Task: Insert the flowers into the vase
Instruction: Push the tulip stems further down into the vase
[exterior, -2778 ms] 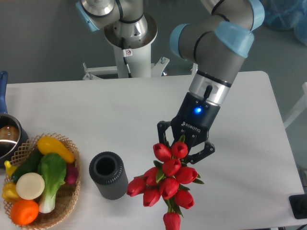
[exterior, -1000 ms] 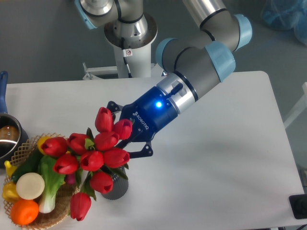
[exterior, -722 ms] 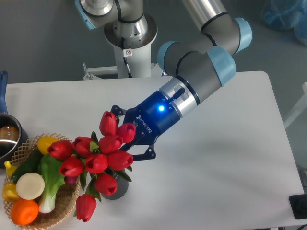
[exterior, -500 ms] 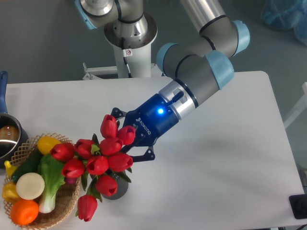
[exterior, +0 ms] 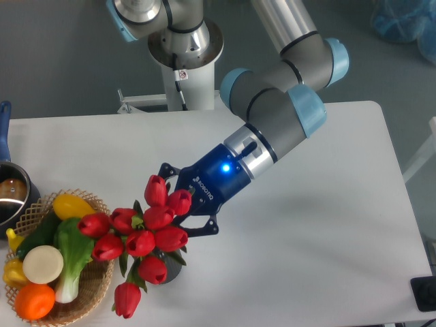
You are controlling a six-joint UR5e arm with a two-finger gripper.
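A metal pot (exterior: 9,194) sat at the left edge. One wicker basket (exterior: 92,300) held about seven vegetables. One bunch of flowers (exterior: 139,240), ten red buds, hung over the single vase (exterior: 168,268), hiding its mouth. The gripper (exterior: 182,204) was clenched on the flowers, its jaws closed around the stems.

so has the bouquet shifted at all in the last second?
Yes. The flowers slid slightly right and down, partly off the wicker basket, over the vase.

Bright, even light; soft shadows — sharp focus
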